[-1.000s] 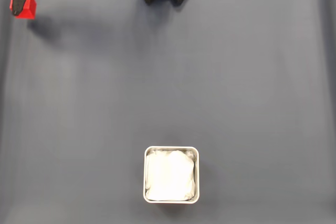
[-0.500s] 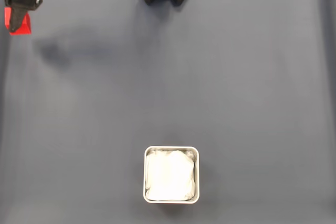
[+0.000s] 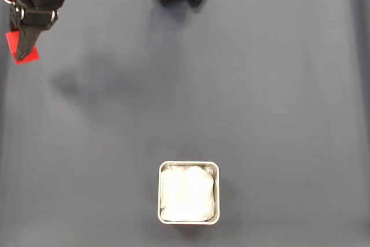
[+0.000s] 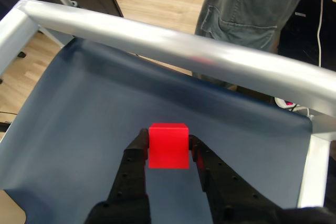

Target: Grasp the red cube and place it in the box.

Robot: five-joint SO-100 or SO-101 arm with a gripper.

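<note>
The black two-finger hand (image 4: 168, 148) grips the small bright red matte cube (image 4: 168, 145) between its fingertips, lifted above the dark blue-grey desk (image 3: 260, 85) at the fixed view's ten o'clock corner. The square white soft-lined box (image 3: 189, 192) lies well apart toward five o'clock from the hand (image 3: 23, 50), so the carry likely runs that diagonal.

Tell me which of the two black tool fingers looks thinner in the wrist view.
The left finger; the right one looks broader beside the red cube.
</note>
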